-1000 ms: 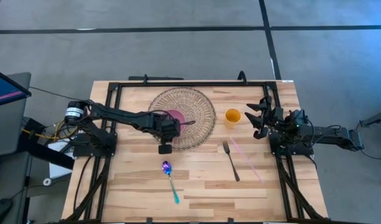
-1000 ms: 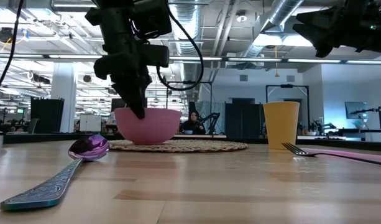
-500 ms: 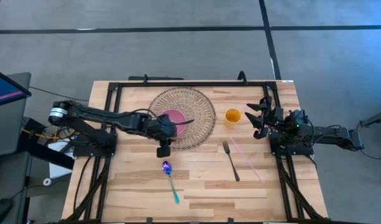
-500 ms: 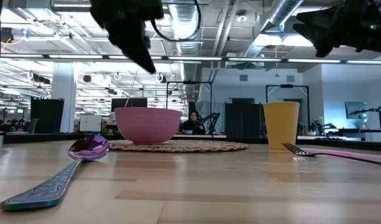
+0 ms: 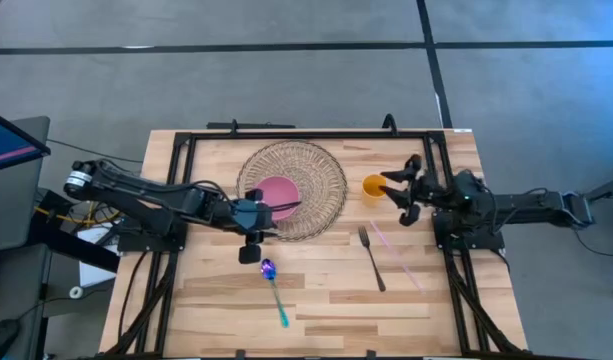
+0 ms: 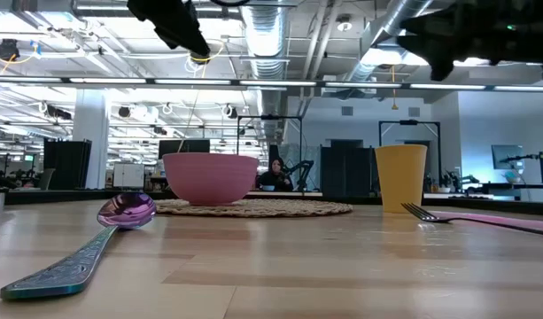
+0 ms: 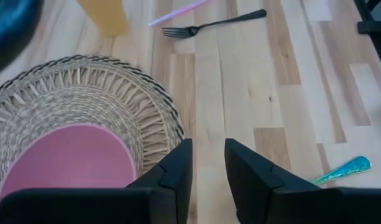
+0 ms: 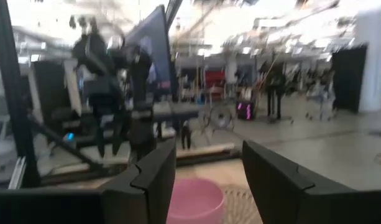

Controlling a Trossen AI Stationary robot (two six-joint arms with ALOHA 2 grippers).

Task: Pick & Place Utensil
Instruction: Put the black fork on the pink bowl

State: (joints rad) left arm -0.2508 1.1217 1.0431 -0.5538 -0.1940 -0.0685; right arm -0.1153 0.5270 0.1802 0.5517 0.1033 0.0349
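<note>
A spoon (image 5: 273, 290) with a purple bowl and teal handle lies flat on the wood near the table's near edge; it also shows in the low view (image 6: 85, 252). A dark fork (image 5: 371, 258) and a pink stick (image 5: 396, 255) lie to its right. My left gripper (image 5: 289, 206) hovers high over the woven mat's near rim, narrowly open and holding nothing (image 7: 209, 143). My right gripper (image 5: 394, 192) hangs open beside the orange cup (image 5: 374, 186), and its wrist view shows the wide gap between its fingers (image 8: 209, 149).
A pink bowl (image 5: 276, 190) sits on the round woven mat (image 5: 321, 170) toward the far side. The orange cup stands upright just right of the mat. A black frame rail (image 5: 306, 133) borders the table. Bare wood lies between spoon and fork.
My left gripper has risen from just beside the pink bowl and drawn back toward the table's left and slightly toward its near edge. My right gripper has moved toward the table's left, closer to the orange cup. The utensils, cup and bowl have stayed put.
</note>
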